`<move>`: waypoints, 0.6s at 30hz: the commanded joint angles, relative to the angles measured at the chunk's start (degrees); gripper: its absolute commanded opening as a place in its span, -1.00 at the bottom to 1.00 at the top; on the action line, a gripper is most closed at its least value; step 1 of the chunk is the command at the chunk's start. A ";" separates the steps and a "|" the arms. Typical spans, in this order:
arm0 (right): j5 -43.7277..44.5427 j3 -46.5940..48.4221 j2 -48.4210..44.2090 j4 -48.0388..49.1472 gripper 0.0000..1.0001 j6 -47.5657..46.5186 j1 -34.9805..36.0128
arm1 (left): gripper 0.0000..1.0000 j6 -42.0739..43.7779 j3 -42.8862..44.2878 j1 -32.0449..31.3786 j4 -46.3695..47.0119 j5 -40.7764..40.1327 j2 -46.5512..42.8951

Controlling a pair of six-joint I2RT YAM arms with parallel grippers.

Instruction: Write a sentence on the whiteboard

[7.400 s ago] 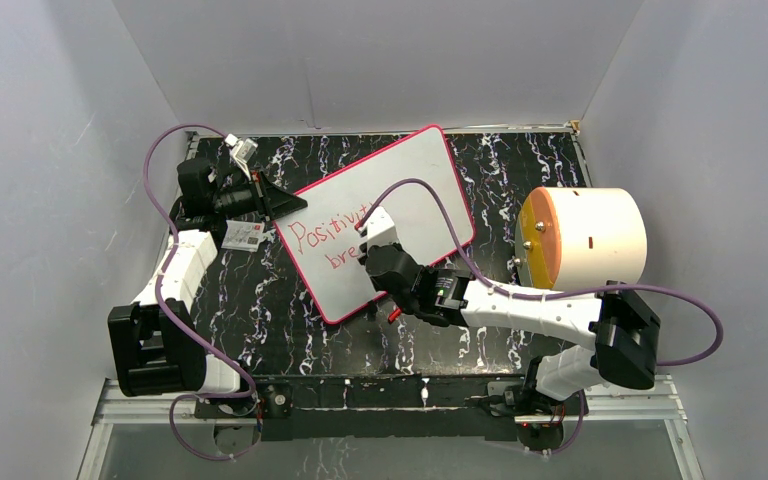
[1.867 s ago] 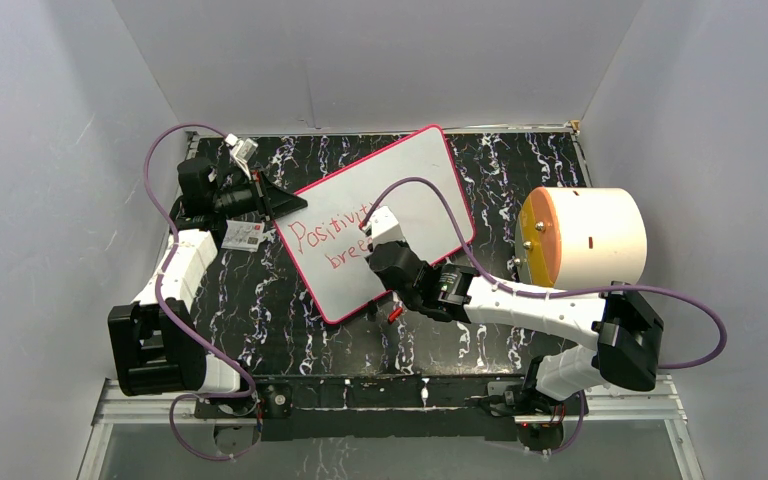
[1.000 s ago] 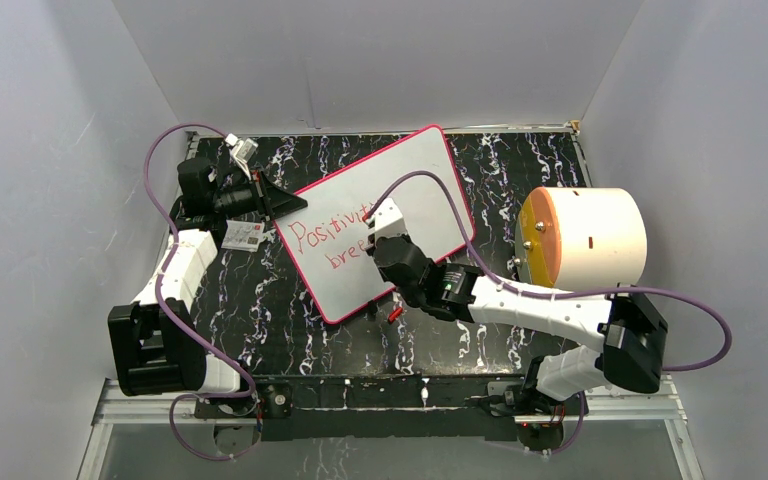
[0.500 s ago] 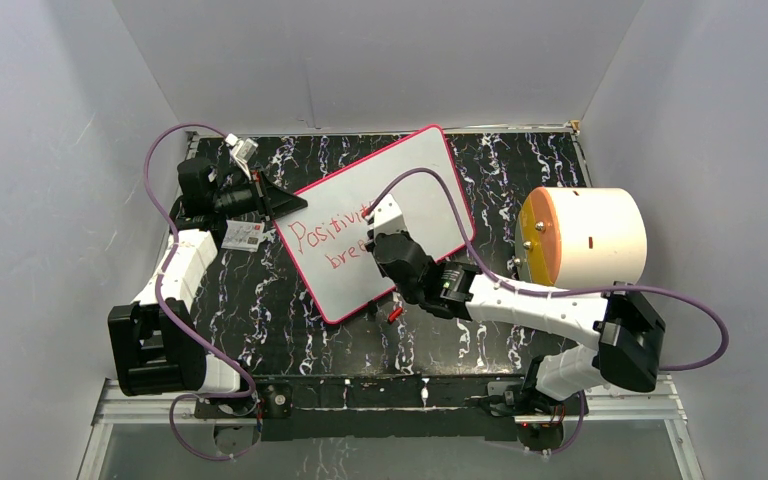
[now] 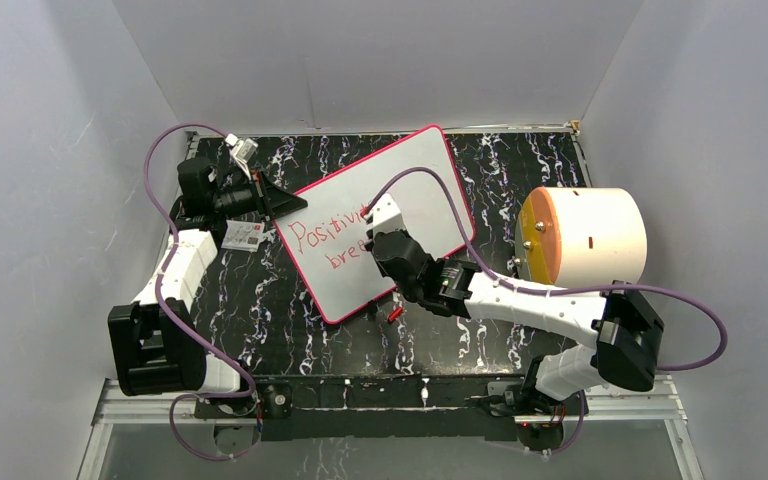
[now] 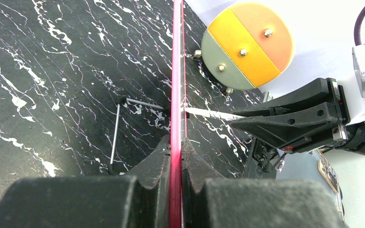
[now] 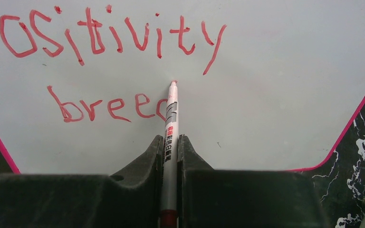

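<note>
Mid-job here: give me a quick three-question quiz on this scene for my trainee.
1. True or false: the left gripper is clamped on the edge of the whiteboard.
2. The right gripper holds: A) a marker B) an eraser C) a card.
3. Fill in: the first line of the sentence reads ____.
Key: 1 true; 2 A; 3 Positivity.
</note>
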 commanded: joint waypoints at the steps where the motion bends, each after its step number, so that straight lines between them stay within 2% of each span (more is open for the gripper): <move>1: -2.30 2.59 0.66 -2.49 -1.00 2.10 -0.22 | -1.00 5.09 -1.13 -1.03 -4.46 -6.26 2.46; 18: -3.49 2.15 -0.24 -7.74 -1.00 4.26 -0.19 | -1.00 5.09 -1.22 -1.03 -4.46 -6.43 2.36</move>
